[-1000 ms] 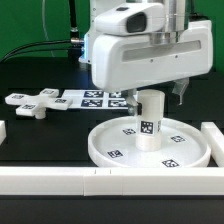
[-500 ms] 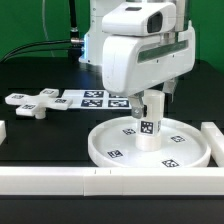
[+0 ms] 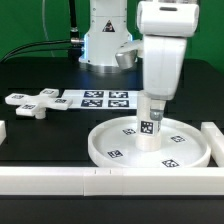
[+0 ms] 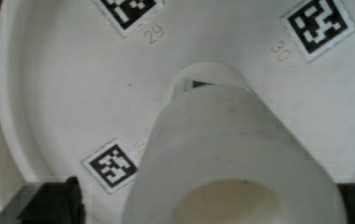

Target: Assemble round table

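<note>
The round disc (image 3: 100, 150) lies rim-up near the front wall. The cylinder leg (image 3: 149, 132) stands upright at its centre, tag facing the camera. My gripper (image 3: 152, 104) hangs straight above the leg, its fingers straddling the leg's top. In the wrist view the leg (image 4: 245, 130) rises toward the camera from the disc (image 4: 49, 90), and my gripper (image 4: 206, 205) has one dark finger on each side of the leg with a gap, so it is open. The cross-shaped base (image 3: 28, 104) lies on the table at the exterior view's left.
The marker board (image 3: 95, 98) lies flat behind the disc. White border walls run along the front (image 3: 100, 181) and stand at the exterior view's right (image 3: 212, 135). The robot's base (image 3: 105, 40) stands at the back.
The wrist has turned about its vertical axis over the leg and now shows a narrower side. The leg and its tag have stayed in place.
</note>
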`<state>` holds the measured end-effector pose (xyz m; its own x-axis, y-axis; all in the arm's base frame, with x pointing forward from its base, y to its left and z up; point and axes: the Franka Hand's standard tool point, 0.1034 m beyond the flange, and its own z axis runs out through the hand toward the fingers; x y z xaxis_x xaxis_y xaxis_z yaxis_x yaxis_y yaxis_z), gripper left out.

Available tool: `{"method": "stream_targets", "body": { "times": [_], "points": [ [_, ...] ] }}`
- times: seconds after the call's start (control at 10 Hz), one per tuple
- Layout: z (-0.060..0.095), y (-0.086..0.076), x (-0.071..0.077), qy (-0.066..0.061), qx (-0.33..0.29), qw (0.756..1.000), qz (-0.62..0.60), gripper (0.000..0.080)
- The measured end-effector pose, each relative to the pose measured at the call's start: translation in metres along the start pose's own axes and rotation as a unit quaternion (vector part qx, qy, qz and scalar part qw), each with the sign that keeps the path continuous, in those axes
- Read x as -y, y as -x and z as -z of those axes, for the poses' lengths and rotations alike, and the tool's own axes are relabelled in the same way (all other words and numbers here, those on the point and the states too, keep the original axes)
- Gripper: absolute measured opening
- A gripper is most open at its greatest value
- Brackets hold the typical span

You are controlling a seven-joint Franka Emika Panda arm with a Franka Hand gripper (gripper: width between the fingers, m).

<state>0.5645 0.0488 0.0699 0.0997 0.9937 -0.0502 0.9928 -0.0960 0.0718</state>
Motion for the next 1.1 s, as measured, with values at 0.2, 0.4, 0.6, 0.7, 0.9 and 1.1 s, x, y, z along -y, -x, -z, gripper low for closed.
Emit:
{"method": "stream_targets", "body": {
  "times": [0.2, 0.4, 0.6, 0.7, 0.9, 1.1],
  "points": [
    [-0.0003, 0.0023, -0.0003, 0.001, 0.004, 0.999, 0.052, 0.0649],
    [-0.0008, 0.0061, -0.0004, 0.001, 0.009, 0.994, 0.108, 0.0649],
    [-0.0011, 0.0082, -0.0005, 0.001, 0.012, 0.989, 0.145, 0.0636],
    [-0.0012, 0.0088, -0.0005, 0.000, 0.012, 0.990, 0.144, 0.0636],
    [-0.0015, 0.0093, -0.0003, 0.000, 0.012, 0.990, 0.142, 0.0407],
    [-0.0016, 0.0096, -0.0002, 0.000, 0.012, 0.990, 0.141, 0.0407]
  ]
}}
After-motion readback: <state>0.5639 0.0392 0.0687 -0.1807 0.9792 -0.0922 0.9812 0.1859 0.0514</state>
